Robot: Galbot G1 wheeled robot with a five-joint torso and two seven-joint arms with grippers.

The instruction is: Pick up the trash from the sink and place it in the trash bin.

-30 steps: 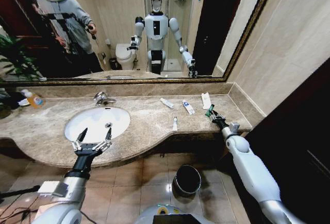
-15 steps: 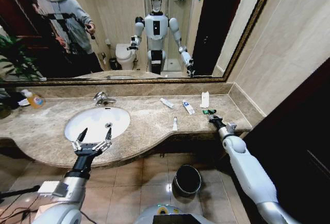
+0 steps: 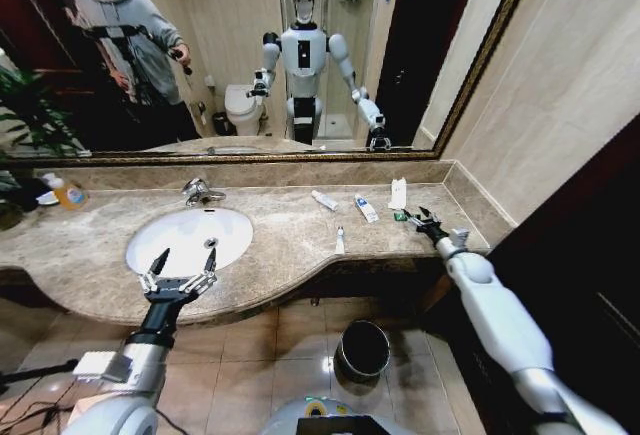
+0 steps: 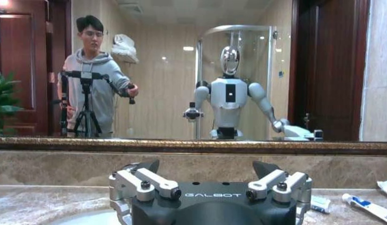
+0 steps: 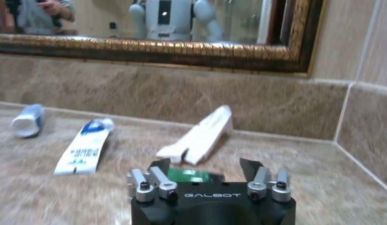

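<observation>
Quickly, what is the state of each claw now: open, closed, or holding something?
Left claw: open, empty, above the sink's front rim.
Right claw: open, holding nothing, at the green-black piece on the countertop.

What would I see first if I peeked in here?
First, the robot's right claw open on the marble counter, right at a little green piece beside a flat white wrapper. Its left claw hangs open over the white sink. A black trash bin stands on the floor below the counter.

The right gripper hid most of the green-black piece; the frame edge cut the white tube.
</observation>
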